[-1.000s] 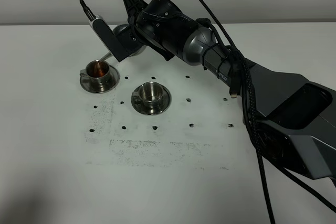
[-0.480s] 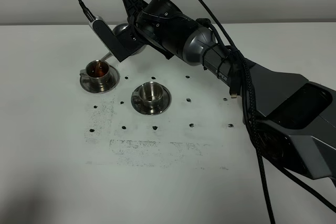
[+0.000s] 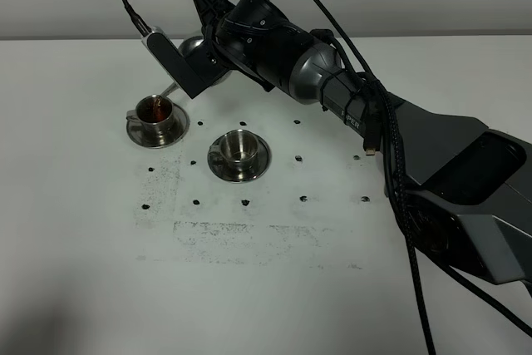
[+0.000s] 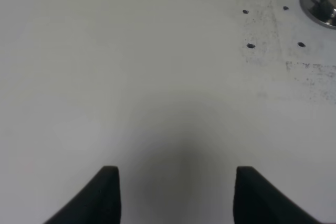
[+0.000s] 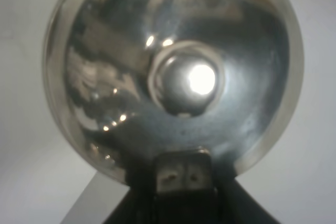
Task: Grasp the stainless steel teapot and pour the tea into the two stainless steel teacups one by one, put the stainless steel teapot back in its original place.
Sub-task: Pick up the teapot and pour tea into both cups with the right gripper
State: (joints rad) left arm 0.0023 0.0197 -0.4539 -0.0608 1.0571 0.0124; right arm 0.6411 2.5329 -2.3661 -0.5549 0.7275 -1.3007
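here: left gripper [image 4: 176,195], jaws apart, holding nothing, over the bare white table [image 4: 131,77]. next, empty teacup [image 3: 239,146] on its saucer [image 3: 259,165]. beyond it, second teacup [image 3: 157,123], holding reddish-brown tea [image 3: 155,107]. farthest, teapot [image 5: 173,51], tilted in the air, spout [image 3: 169,87] above that cup; right gripper [image 5: 184,198] clenched on it, seemingly at the handle.

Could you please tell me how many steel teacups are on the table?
2. The left teacup, holding tea, sits by the spout of the teapot; the right teacup stands nearer the camera. None seems hidden.
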